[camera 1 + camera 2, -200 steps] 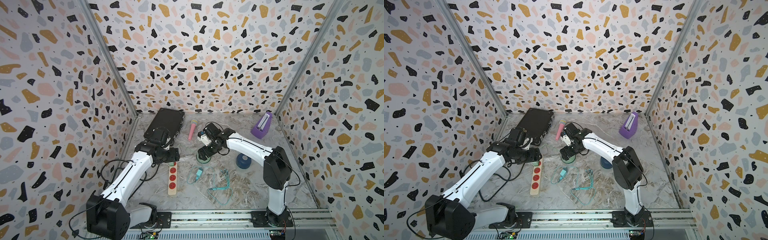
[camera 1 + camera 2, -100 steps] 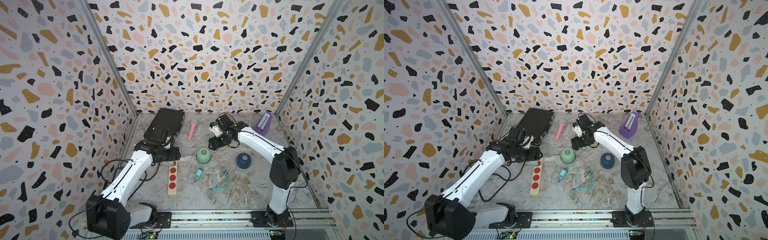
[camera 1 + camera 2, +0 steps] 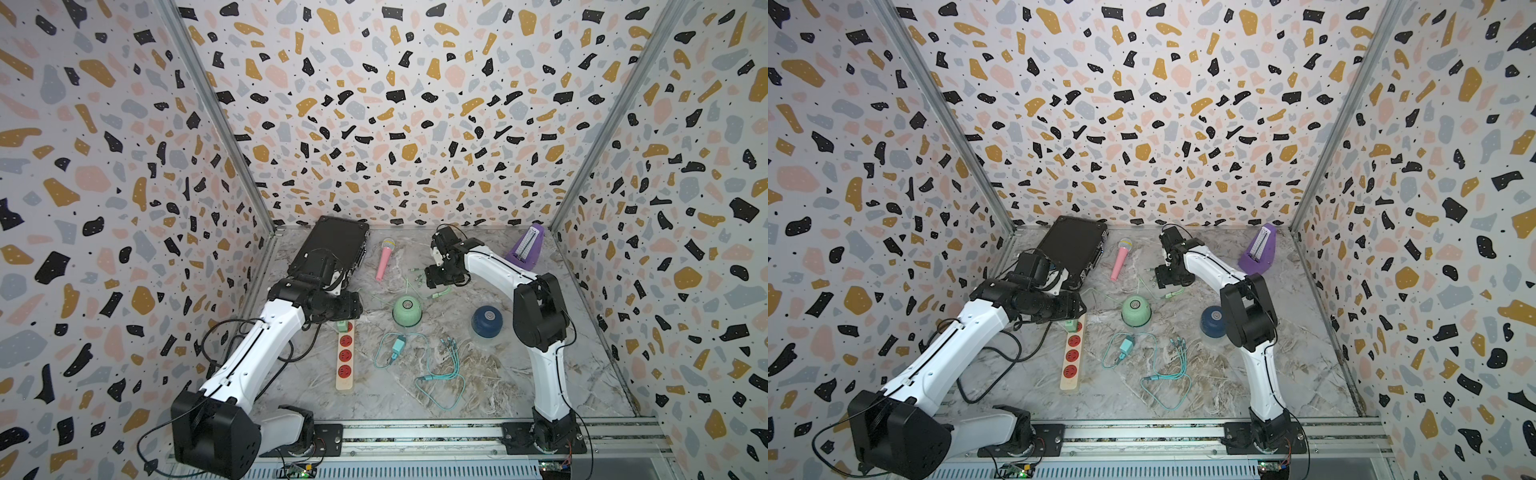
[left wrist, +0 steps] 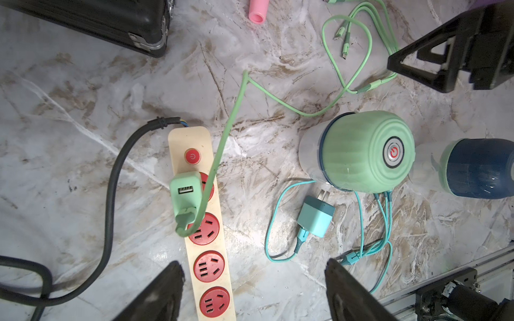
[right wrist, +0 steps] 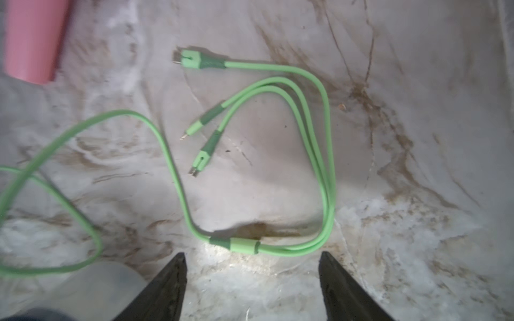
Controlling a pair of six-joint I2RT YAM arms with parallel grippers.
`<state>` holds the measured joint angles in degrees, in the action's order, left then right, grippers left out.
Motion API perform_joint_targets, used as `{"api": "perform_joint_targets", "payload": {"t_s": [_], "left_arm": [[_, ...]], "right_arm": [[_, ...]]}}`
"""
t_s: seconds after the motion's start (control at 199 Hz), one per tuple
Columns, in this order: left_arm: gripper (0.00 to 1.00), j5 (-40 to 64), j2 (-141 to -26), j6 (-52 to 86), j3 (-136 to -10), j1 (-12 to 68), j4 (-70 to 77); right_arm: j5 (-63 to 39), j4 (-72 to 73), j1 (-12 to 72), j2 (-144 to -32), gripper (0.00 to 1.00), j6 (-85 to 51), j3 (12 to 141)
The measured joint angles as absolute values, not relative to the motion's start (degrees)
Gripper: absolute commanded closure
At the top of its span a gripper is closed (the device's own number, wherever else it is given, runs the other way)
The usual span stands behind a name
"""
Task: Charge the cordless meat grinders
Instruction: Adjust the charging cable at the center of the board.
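Two cordless grinders stood on the marbled floor (image 3: pixel 590 374), both grippers held wide apart and empty.

Nearest the rail, a looped teal cable (image 3: pixel 440 376) and a cream power strip with red sockets (image 3: pixel 345 359) are laid flat. A power symbol is printed on the strip's red switch, and a mint green plug adapter (image 4: pixel 185 196) is seated in the socket beside it. Bare floor is left by the right wall. Just beyond, the mint green dome-shaped grinder (image 3: pixel 407 310) and the dark navy dome-shaped grinder (image 3: pixel 486 321) are set apart, with a red power symbol marked on the mint one's silvery button. The left gripper (image 4: pixel 253 268) is held above the strip, clear of the mint grinder beside it. Farther back, the right gripper (image 5: pixel 251 258) is poised over the loose plugs of a light green cable (image 5: pixel 322 155), apart from both grinders. A pink toy microphone (image 3: pixel 383 259) is laid behind.
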<state>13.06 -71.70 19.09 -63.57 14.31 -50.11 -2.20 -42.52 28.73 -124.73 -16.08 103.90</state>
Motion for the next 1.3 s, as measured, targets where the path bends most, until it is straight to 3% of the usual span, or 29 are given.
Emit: {"api": "perform_joint_targets", "payload": {"t_s": [0.341, 0.441, 0.552, 0.632, 0.842, 0.968, 1.043, 1.158, 1.299], "left_arm": [[0.21, 13.3, -71.7, 19.8, -63.6, 14.2, -50.2], [0.21, 13.8, -71.7, 20.3, -63.6, 14.0, -50.2], [0.21, 14.2, -71.7, 20.4, -63.6, 13.9, -50.2], [0.21, 14.3, -71.7, 20.4, -63.6, 13.9, -50.2], [0.2, 14.5, -71.7, 20.4, -63.6, 12.7, -50.2], [0.2, 14.7, -71.7, 20.4, -63.6, 11.6, -50.2], [0.2, 15.0, -71.8, 20.4, -63.6, 11.1, -50.2], [0.2, 15.7, -72.1, 20.4, -63.6, 10.6, -50.1], [0.2, 16.1, -72.8, 20.4, -63.6, 10.4, -50.1]], "right_arm": [[-0.2, -42.4, 23.4, -130.5, 0.34, -16.3, 107.7], [-0.8, -42.5, 23.5, -132.0, 0.43, -16.3, 108.2], [-1.4, -42.9, 23.9, -132.4, 0.65, -15.9, 108.8], [-1.9, -43.5, 24.1, -132.4, 0.74, -15.5, 108.7], [-2.6, -43.4, 24.4, -129.1, 0.78, -14.9, 103.3], [-3.9, -43.9, 24.4, -125.7, 0.85, -14.7, 99.3], [-4.6, -44.1, 24.4, -123.9, 0.84, -14.6, 98.5], [-5.2, -44.4, 24.4, -121.7, 0.67, -14.1, 98.3], [-6.1, -44.9, 24.3, -120.9, 0.58, -13.2, 98.5]]}}
